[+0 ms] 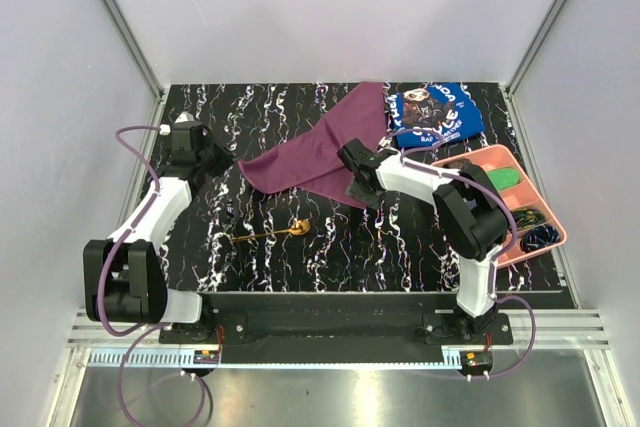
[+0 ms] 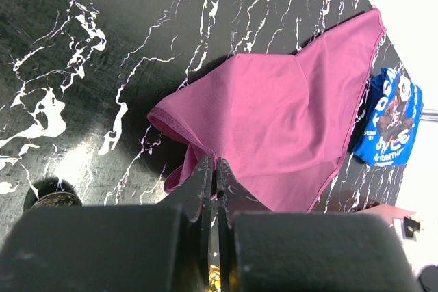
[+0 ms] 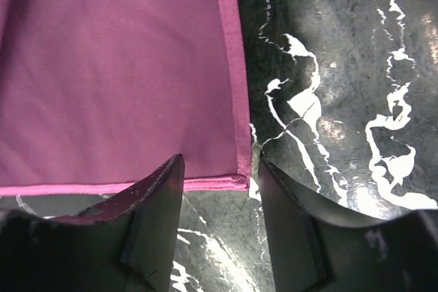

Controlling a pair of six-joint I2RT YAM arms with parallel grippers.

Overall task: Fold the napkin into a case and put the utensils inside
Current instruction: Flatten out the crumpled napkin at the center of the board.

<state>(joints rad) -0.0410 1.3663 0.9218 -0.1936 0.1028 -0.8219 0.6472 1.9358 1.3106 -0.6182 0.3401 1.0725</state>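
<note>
The plum-purple napkin [image 1: 320, 152] lies partly folded and slanted at the back middle of the table. My left gripper [image 1: 232, 162] is shut on its bunched left corner; in the left wrist view the fingertips [image 2: 216, 169] pinch the cloth [image 2: 287, 114], which puckers toward them. My right gripper [image 1: 352, 187] is open at the napkin's near right corner. In the right wrist view its jaws [image 3: 217, 169] straddle that hemmed corner [image 3: 239, 179], low over the table, and the cloth [image 3: 116, 66] lies flat ahead. The gold spoon [image 1: 270, 234] lies on the table in front of the napkin, apart from both grippers.
A blue printed cloth [image 1: 432, 112] lies at the back right, touching the napkin's far end; it also shows in the left wrist view [image 2: 390, 117]. A pink compartment tray [image 1: 545, 209] holding small items stands at the right edge. White walls enclose the black marbled table [image 1: 300, 267].
</note>
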